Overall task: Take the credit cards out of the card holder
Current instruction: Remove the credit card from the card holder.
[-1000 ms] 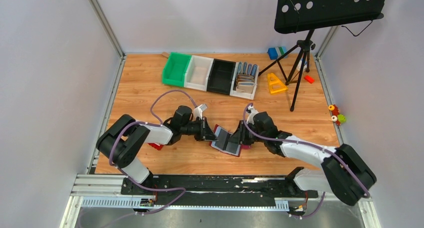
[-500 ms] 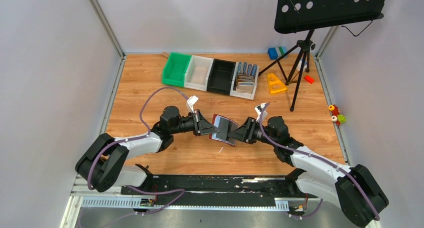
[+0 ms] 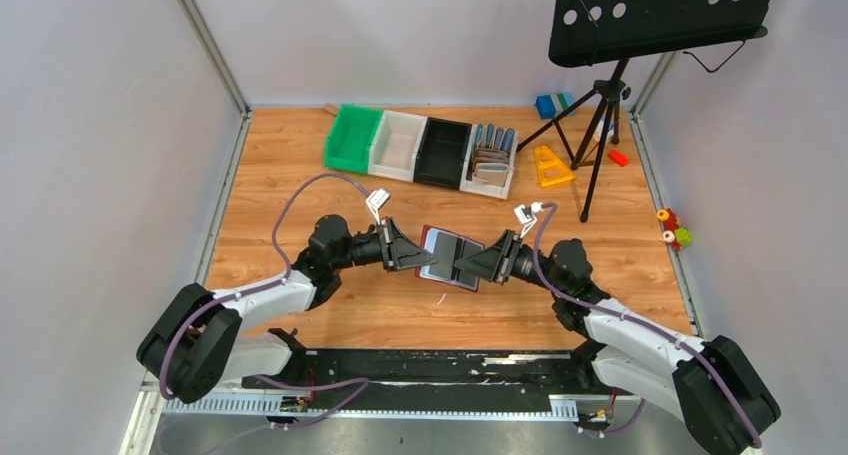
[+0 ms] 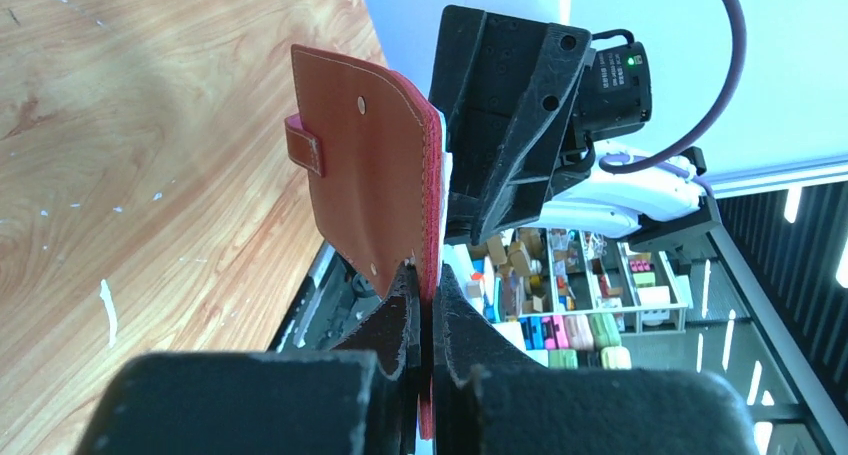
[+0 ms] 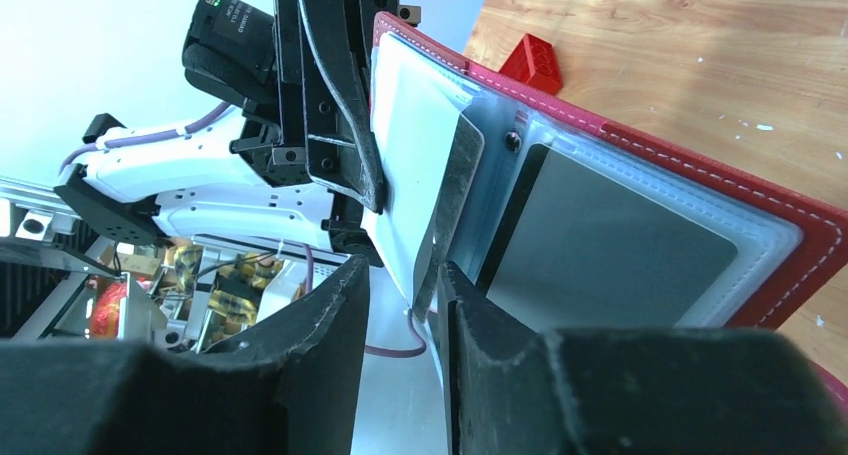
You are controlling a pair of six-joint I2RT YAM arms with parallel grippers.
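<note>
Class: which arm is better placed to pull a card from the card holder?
Right: the right fingers straddle a silvery card's edge; left fingers clamp the card holder, steadying it.

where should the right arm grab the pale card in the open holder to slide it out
Take the pale card by its free edge, nearest the right gripper, jaws on its two flat faces. Come in edge-on from the right arm's side: the card is thin, and the left gripper pinches the card holder at the opposite edge, so pulling away should probably slide it out.
</note>
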